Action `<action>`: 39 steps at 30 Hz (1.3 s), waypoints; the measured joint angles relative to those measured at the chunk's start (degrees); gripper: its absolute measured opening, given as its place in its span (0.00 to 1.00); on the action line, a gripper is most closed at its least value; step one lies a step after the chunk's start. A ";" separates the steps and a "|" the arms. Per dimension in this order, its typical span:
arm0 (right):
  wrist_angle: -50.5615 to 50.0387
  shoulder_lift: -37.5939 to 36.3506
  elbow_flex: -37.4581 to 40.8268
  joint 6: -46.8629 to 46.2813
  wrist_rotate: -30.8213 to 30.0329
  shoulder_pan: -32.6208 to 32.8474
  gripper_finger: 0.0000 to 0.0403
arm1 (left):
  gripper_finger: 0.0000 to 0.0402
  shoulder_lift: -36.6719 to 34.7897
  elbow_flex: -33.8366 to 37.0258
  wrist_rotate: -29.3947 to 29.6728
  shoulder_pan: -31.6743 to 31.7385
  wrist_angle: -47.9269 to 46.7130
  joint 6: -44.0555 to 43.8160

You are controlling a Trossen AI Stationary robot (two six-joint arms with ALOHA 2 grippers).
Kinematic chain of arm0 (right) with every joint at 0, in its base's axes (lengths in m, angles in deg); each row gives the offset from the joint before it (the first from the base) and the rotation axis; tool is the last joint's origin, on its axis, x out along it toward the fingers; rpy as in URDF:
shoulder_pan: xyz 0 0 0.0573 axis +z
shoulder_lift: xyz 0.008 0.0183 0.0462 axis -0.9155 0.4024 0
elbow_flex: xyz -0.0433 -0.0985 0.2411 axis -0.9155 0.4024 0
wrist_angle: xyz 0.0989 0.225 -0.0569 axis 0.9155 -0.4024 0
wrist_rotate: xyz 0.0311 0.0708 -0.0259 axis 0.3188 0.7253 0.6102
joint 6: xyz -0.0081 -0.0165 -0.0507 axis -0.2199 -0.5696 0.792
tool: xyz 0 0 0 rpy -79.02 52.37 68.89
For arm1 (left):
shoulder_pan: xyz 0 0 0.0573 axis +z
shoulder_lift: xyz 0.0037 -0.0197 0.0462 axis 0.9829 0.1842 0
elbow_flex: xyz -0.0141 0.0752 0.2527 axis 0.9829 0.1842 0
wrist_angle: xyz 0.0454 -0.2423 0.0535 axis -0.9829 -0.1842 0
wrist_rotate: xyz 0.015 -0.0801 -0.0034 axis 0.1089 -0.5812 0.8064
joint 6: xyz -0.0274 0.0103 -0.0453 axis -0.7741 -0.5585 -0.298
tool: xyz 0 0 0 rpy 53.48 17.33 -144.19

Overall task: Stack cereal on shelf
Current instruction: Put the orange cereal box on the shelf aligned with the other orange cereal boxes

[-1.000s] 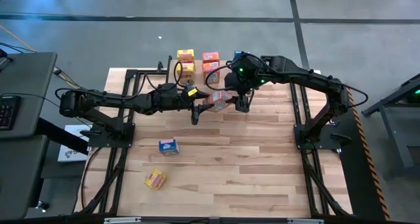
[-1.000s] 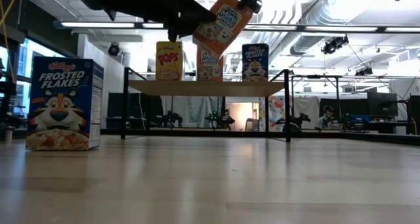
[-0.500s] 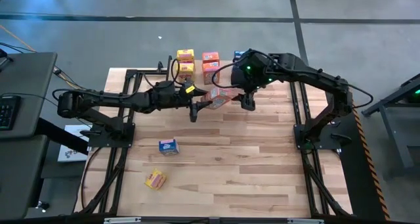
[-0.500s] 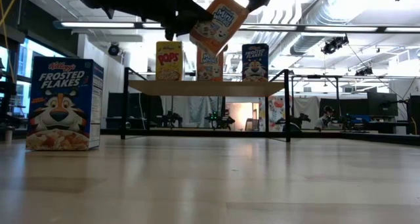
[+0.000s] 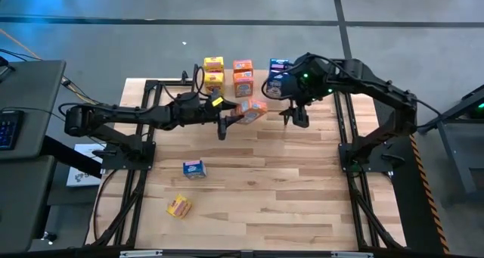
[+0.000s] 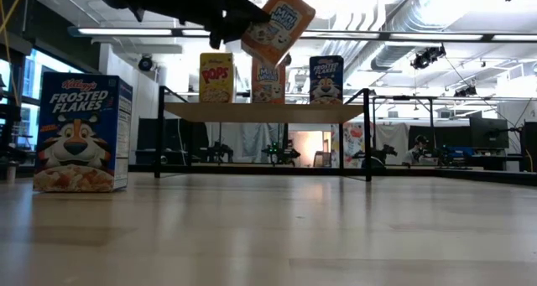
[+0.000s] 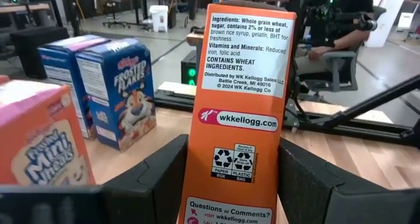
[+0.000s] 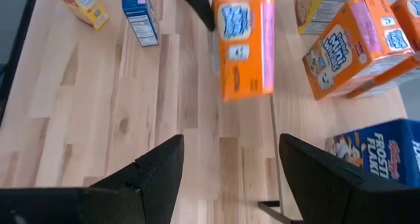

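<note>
The orange cereal box [image 5: 251, 111] hangs in the air just in front of the shelf [image 6: 264, 111], pinched by the left gripper [image 5: 229, 122]. From table height the orange cereal box [image 6: 278, 23] is tilted, its long axis leaning with the top end up and to the right, printed front facing the camera, above and in front of the boxes on the shelf. The left wrist camera gives what no other view does: the box's narrow side panel [image 7: 239, 112] with ingredients text, standing between the two dark fingers [image 7: 154, 181], which press its broad front and back. Its lower end runs off that picture, so how deep it sits in the jaws is hidden.

The right gripper [image 5: 296, 116] is off to the side of the box and apart from it; its own camera shows its fingers [image 8: 161, 175] spread with only bare tabletop [image 8: 98, 112] between them, holding nothing, and the orange box [image 8: 246, 43] floating ahead. At table height this gripper is almost wholly cut off at the top edge.

On the shelf stand a yellow box [image 6: 216, 77], an orange one [image 6: 268, 85] partly hidden behind the held box, and a blue one [image 6: 325, 79]; from above each colour seems to have a second box behind, hard to separate. Down on the table lie a blue box [image 5: 193, 168] and a yellow box [image 5: 178, 206], well apart from the shelf.
</note>
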 joint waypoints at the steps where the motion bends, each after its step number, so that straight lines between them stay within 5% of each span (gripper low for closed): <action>1: -0.29 -0.38 0.02 -0.24 0.04 -0.01 0.60 | 0.48 -0.37 0.07 0.00 0.04 -0.09 0.00; 8: -1.30 -2.89 0.02 -1.84 0.26 0.00 0.60 | 0.48 -5.07 4.37 0.25 0.71 2.26 -1.01; 14: -1.17 -3.63 0.04 -2.37 0.21 0.50 0.60 | 0.48 -5.76 11.34 0.25 0.78 16.15 -5.42; 39: -0.31 -3.56 0.06 -7.67 -11.37 3.35 0.60 | 0.48 12.68 15.91 6.93 0.09 48.10 -3.37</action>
